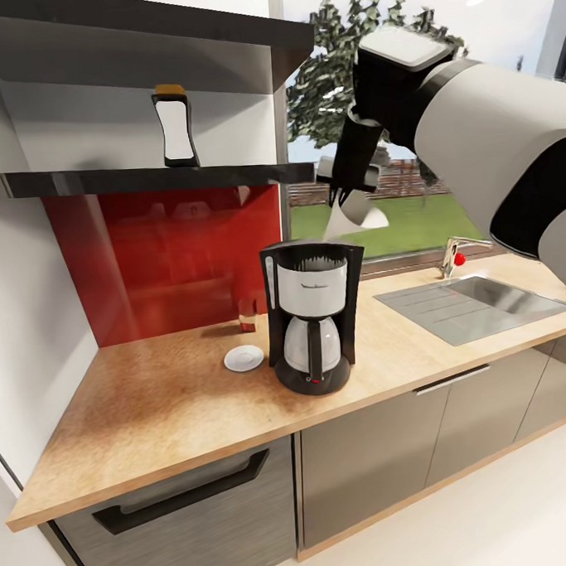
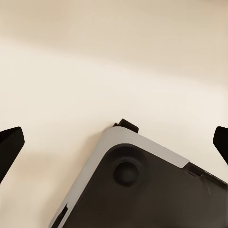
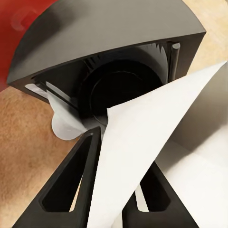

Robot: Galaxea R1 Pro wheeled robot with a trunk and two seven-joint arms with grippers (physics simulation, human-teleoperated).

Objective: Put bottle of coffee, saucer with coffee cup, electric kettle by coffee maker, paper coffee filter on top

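Paper coffee filter (image 3: 142,156) (white cone) sits gripped in right pincer (image 3: 121,190) above coffee maker (image 1: 311,315).

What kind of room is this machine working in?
A home kitchen, it seems: a wooden countertop with an inset steel sink, a coffee maker standing on it, and a wall shelf above.

The right claw (image 3: 118,190) is clamped on the white paper filter (image 3: 152,147), whose sheet fans out past the two dark fingers (image 3: 71,183). Beyond it, seen from above, is the coffee maker (image 3: 114,42), its open round black basket just past the filter's edge. The saucer (image 3: 64,126) peeks out beside the machine on the wooden surface (image 3: 23,142), with the red backsplash (image 3: 19,19) behind.
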